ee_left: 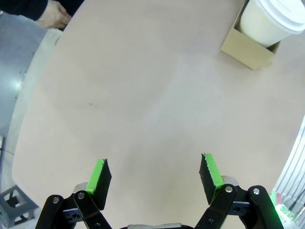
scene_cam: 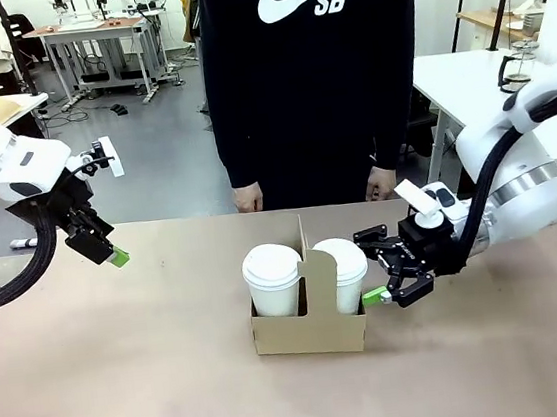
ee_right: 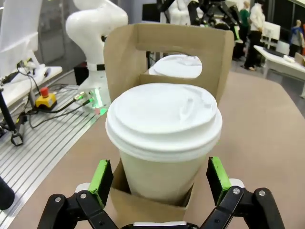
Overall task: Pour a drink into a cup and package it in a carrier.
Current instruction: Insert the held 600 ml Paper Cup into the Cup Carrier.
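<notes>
Right gripper (scene_cam: 385,279) reaches in low and level at the carrier (scene_cam: 308,331) from its right, jaws spread wide either side of the nearer lidded cup (ee_right: 163,138), pads clear of it. Left gripper (scene_cam: 102,247) hangs well left of the carrier, angled down, jaws wide and empty. Carrier stands mid-table holding 2 lidded white cups, 1 per slot, split by the handle.

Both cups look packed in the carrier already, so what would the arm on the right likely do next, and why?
Probably draw straight back from the carrier. The right gripper stands open, its green pads either side of the lidded right cup, which already sits in its slot beside the other cup. Backing away without swinging sideways should avoid knocking it.
</notes>
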You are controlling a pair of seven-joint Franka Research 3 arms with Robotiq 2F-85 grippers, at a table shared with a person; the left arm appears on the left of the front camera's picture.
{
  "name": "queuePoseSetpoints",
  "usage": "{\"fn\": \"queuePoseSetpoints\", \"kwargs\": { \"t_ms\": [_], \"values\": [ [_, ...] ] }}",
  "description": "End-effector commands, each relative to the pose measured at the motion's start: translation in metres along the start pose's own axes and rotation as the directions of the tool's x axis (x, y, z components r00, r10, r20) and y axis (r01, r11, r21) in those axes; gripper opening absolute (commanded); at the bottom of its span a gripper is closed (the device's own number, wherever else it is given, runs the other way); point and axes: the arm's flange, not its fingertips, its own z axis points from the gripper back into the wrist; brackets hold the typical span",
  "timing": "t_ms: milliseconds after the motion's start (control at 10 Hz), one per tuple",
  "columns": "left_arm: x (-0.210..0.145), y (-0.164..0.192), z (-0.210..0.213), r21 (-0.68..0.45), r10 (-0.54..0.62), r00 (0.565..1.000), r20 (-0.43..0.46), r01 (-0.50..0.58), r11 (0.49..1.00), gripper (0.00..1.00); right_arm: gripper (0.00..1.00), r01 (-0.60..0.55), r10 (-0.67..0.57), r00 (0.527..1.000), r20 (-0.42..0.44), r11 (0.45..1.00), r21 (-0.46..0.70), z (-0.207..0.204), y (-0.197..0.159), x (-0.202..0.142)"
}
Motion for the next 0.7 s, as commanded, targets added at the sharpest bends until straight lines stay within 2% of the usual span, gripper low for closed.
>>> {"fn": "queuePoseSetpoints", "kwargs": {
  "t_ms": [0, 100, 300, 500, 600],
  "values": [
    [0.0, -0.001, 0.002, -0.007, 0.01, 1.0, 0.003, -0.01, 1.0, 0.94, 1.0, 0.02, -0.02, 1.0, -0.005, 0.999, -0.027, 0.022, 0.015, 0.001],
    [0.0, -0.001, 0.002, -0.007, 0.01, 1.0, 0.003, -0.01, 1.0, 0.94, 1.0, 0.038, -0.039, 0.999, -0.013, 0.995, -0.096, 0.043, 0.025, 0.002],
    [0.0, -0.001, 0.002, -0.007, 0.01, 1.0, 0.003, -0.01, 1.0, 0.94, 1.0, 0.185, -0.208, 0.977, -0.038, 0.929, -0.322, 0.103, 0.06, 0.014],
    [0.0, -0.001, 0.002, -0.007, 0.01, 1.0, 0.003, -0.01, 1.0, 0.94, 1.0, 0.378, -0.432, 0.901, -0.04, 0.827, -0.417, 0.157, 0.097, 0.034],
    [0.0, -0.001, 0.002, -0.007, 0.01, 1.0, 0.003, -0.01, 1.0, 0.94, 1.0, 0.457, -0.539, 0.841, -0.042, 0.75, -0.477, 0.182, 0.117, 0.044]
  ]
}}
